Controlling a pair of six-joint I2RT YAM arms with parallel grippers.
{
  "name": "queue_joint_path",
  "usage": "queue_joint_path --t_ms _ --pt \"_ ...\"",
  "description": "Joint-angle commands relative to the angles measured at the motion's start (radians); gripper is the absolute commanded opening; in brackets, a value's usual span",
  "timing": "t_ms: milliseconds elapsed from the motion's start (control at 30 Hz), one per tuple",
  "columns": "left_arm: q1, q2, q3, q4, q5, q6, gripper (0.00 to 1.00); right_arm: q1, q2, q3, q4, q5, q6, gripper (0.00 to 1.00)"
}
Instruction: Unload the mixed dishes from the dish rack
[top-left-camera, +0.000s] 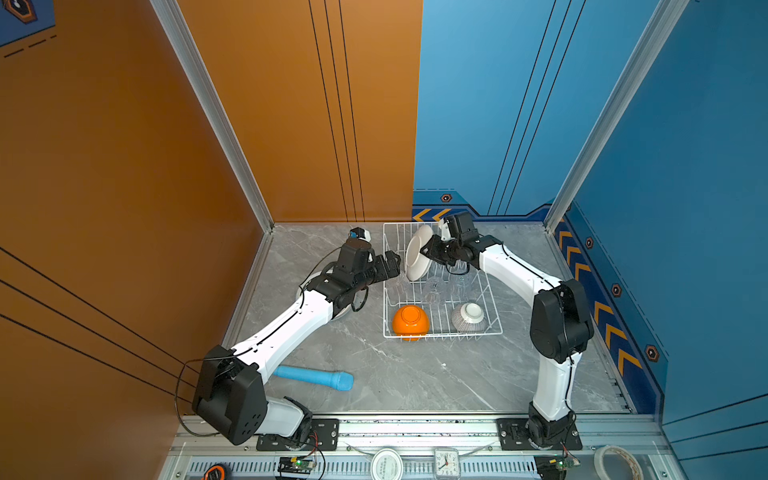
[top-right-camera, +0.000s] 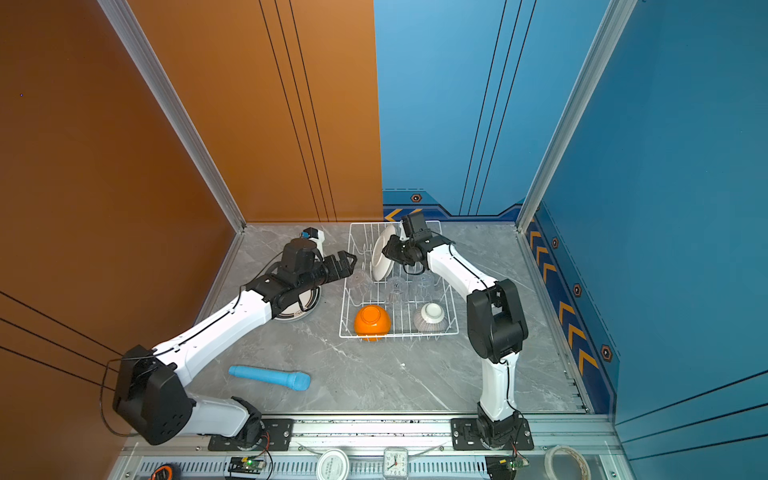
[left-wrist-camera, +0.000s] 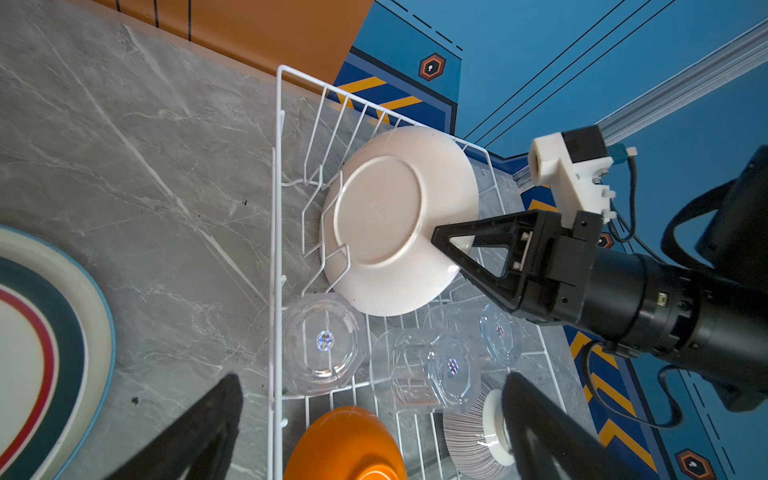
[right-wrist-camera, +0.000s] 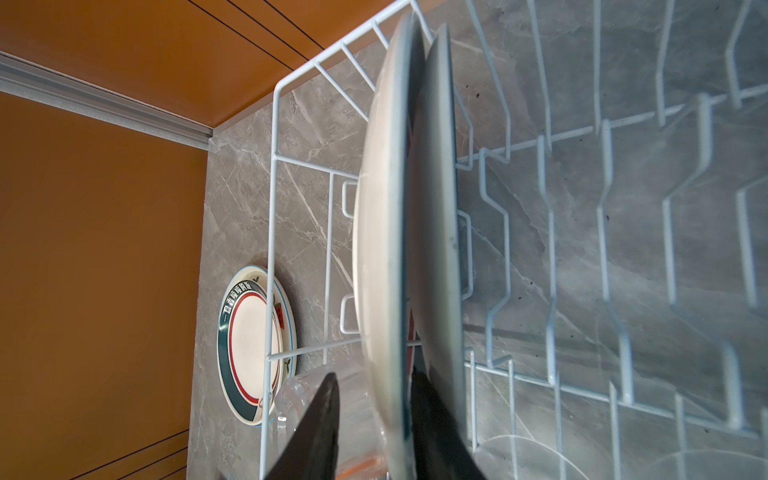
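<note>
Upright plate (left-wrist-camera: 386, 216) in the dish rack (left-wrist-camera: 273, 232) looks stiff, glossy, breakable; right fingers (right-wrist-camera: 320, 424) straddle its rim, the sensible hold, though pinching yet I cannot tell; left fingers (left-wrist-camera: 199, 432) spread wide, empty.

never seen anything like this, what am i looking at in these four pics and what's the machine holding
It is a robot with two arms fixed at a grey table's edge: left arm, right arm. Two pictures come from two cameras overhead, looking down on everything. The other two come from small cameras on each arm's wrist, looking along its jaws. On the table stands a white wire dish rack holding two upright plates, three clear tumblers, an upturned orange bowl and a striped bowl. Outside the rack lie two stacked patterned plates and a light-blue cylinder. The left jaws are wide open and empty. The right jaws straddle one upright plate's rim, not clearly clamped yet.
</note>
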Motion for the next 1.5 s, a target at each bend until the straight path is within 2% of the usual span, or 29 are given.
queue_joint_path --t_ms 0,133,500,733,1200,1467 --pt "-0.009 0.003 0.001 0.014 0.013 0.000 0.98 0.006 0.023 0.038 -0.017 0.037 -0.016 0.27" --pt "-0.009 0.001 -0.003 0.014 0.011 0.004 0.98 0.007 0.039 0.062 -0.034 0.047 -0.021 0.25" --pt "-0.005 -0.033 -0.051 0.017 -0.027 0.010 0.98 0.010 0.046 0.129 -0.074 0.057 -0.039 0.05" --pt "-0.002 -0.040 -0.066 0.017 -0.028 0.016 0.98 0.010 0.054 0.204 -0.104 0.056 -0.058 0.00" --pt "-0.003 -0.050 -0.075 0.028 -0.049 0.077 0.98 0.010 0.025 0.279 -0.142 0.051 -0.082 0.00" --pt "-0.002 -0.042 -0.077 0.154 -0.067 0.241 0.98 0.015 -0.036 0.276 -0.168 0.072 -0.087 0.00"
